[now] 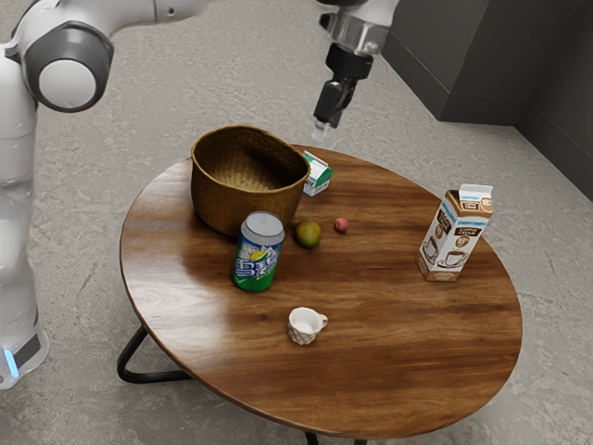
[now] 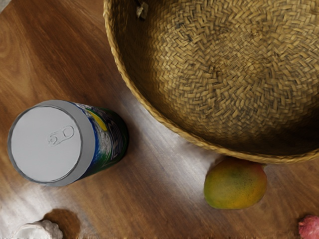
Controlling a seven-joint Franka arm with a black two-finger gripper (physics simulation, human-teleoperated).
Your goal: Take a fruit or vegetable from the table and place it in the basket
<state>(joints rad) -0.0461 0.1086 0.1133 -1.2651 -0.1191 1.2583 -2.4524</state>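
The gripper [image 1: 321, 128] hangs above the table's far edge, in the exterior view to the right of the basket and higher up. The woven basket [image 1: 246, 206] stands upright on the table. A green-yellow mango [image 1: 308, 234] lies beside it, and a small reddish-pink fruit [image 1: 341, 225] lies a little farther from the basket. In the wrist view the basket [image 2: 219, 89] looks empty where its inside shows. The mango [image 2: 235, 184] is close by its rim, and the pink fruit [image 2: 310, 227] is partly cut off at the picture's edge.
A soda can [image 1: 258, 252] stands in front of the basket, also seen in the wrist view as a can [image 2: 47, 143]. A white cup [image 1: 305, 325] sits nearer the table's front edge. A small green-white carton [image 1: 317, 174] is behind the mango; a tall coffee-cream carton [image 1: 452, 236] stands at the exterior view's right.
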